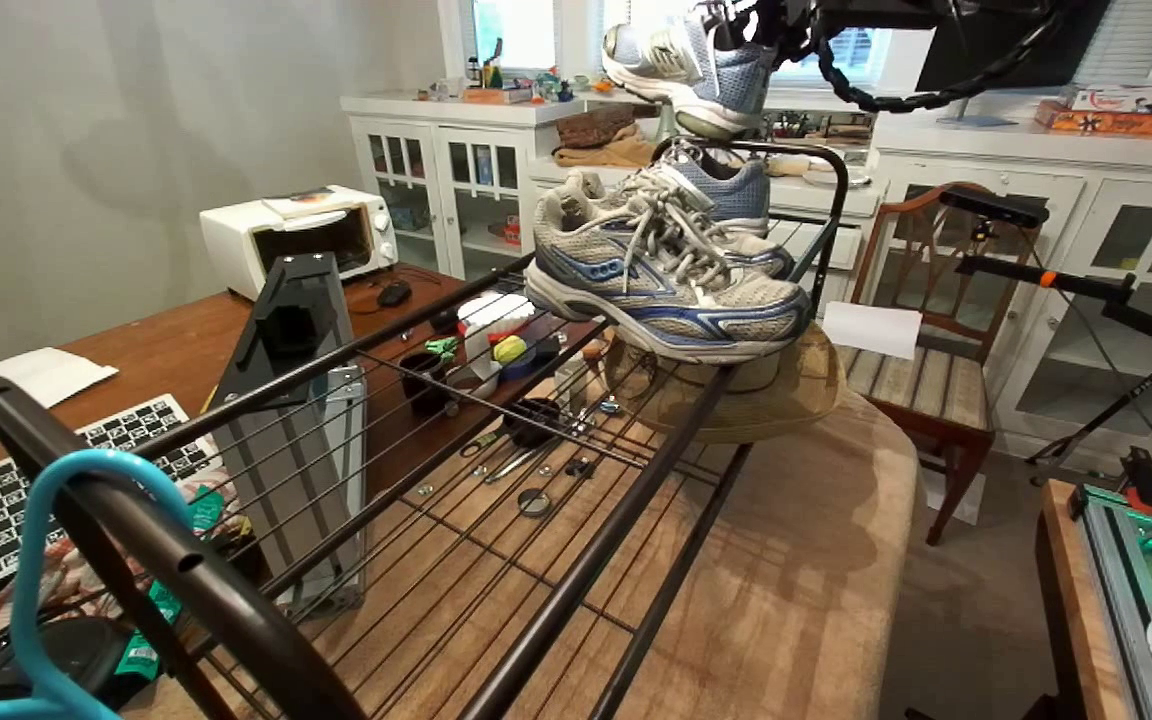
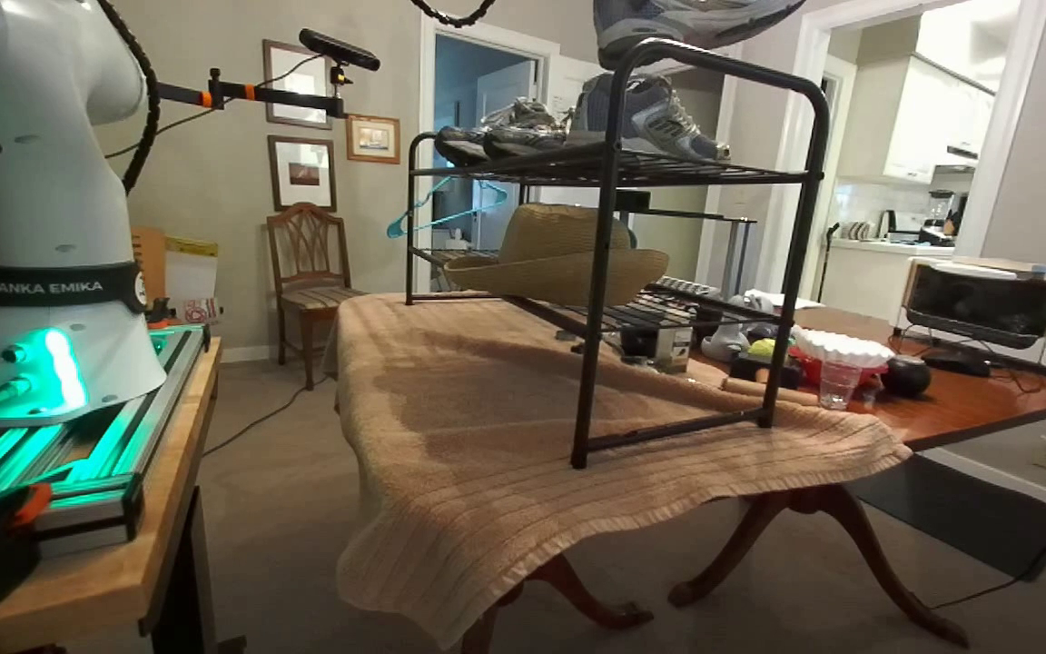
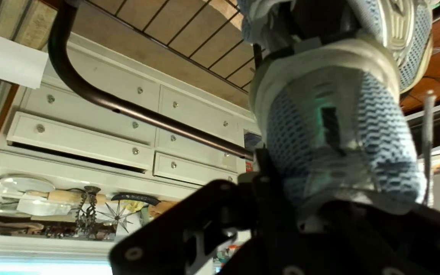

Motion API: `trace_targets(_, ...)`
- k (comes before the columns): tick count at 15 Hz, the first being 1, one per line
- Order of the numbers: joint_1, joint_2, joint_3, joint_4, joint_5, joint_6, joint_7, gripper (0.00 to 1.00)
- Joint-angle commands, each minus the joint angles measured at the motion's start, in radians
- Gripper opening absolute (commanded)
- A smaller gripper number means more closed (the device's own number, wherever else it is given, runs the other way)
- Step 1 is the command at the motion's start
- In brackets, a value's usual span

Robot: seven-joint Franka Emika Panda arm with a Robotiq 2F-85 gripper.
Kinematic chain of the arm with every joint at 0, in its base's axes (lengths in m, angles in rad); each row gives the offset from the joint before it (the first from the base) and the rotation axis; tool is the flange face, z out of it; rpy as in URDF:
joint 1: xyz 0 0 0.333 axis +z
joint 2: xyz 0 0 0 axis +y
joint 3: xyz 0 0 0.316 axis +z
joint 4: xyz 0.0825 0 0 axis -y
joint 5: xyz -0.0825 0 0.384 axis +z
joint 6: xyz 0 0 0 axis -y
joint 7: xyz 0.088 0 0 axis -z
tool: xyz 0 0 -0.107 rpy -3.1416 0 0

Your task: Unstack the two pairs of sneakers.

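My gripper (image 1: 736,30) is shut on the heel collar of a grey-blue sneaker (image 1: 671,70) and holds it above the rack. This held sneaker also shows in an exterior view (image 2: 691,23), cut by the top edge, and its heel fills the wrist view (image 3: 330,122). One finger shows beside the heel; the other shows below it. A second sneaker (image 1: 731,190) stands right below on the rack's top shelf, also in an exterior view (image 2: 641,113) and partly in the wrist view (image 3: 411,42). Two more sneakers, the near one (image 1: 676,280) partly covering the far one (image 1: 586,185), stand beside it.
The dark metal rack (image 1: 626,500) stands on a blanket-covered table, with raised end bars (image 2: 723,59). A straw hat (image 2: 559,245) lies on its lower shelf. A blue hanger (image 1: 31,600) hangs at one end. A toaster oven (image 2: 1004,318) and small items stand behind.
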Motion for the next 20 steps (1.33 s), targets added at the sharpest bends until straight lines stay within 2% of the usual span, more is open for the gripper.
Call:
trace_targets(1, 0.006, 0.006, -0.027, 0.021, -0.038, 0.042, -0.098, 0.03)
trace_targets(5, 0.004, 0.004, -0.055, 0.027, -0.029, 0.044, -0.253, 0.03)
trace_targets(12, -0.010, 0.006, -0.100, 0.005, -0.017, 0.092, -0.434, 0.03)
trace_targets(20, -0.033, 0.046, -0.121, -0.023, -0.029, 0.151, -0.532, 0.03)
